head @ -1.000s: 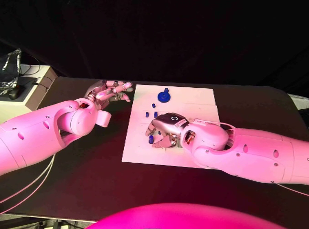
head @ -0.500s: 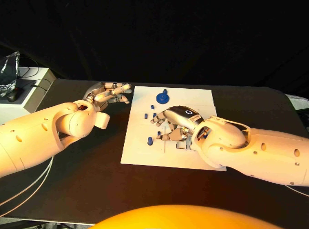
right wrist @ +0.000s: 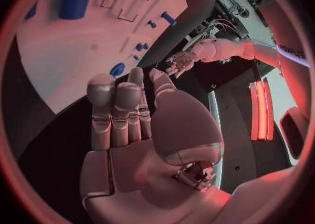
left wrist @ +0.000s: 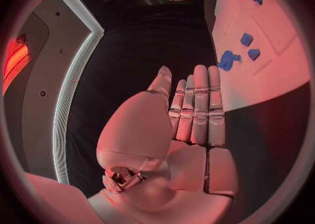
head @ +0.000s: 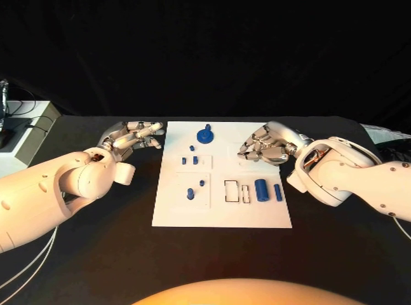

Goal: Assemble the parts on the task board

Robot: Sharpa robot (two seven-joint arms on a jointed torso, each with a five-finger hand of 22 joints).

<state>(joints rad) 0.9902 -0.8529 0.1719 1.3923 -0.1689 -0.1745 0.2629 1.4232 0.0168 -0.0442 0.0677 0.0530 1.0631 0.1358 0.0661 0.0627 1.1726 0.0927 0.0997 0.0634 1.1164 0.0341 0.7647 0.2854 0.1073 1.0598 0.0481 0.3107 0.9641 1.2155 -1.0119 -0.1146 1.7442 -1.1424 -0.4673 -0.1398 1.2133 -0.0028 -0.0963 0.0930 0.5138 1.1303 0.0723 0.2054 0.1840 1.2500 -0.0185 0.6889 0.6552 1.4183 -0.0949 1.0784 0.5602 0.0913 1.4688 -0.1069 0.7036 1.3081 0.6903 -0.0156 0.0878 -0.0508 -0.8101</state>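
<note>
The white task board (head: 222,213) lies mid-table. A round blue part (head: 205,135) stands at its far edge, with three small blue pegs (head: 195,160) nearer. Two more pegs (head: 201,183) sit left of two empty white slots (head: 231,190). Two blue cylinders (head: 261,189) lie beside the slots. My right hand (head: 267,145) hovers over the board's far right part, palm empty and fingers curled (right wrist: 125,124). My left hand (head: 132,135) rests just off the board's far left corner, fingers straight, holding nothing (left wrist: 193,124). The board (left wrist: 262,34) and the round part (left wrist: 228,60) lie beyond its fingertips.
A white box (head: 18,136) with dark items on it stands at the table's left edge. Black tabletop (head: 105,241) stretches to the left, to the right and in front of the board.
My right hand has drawn back from the board's middle to its far right part, uncovering the slots and the two cylinders. The left hand has kept its place. The camera has shifted.
</note>
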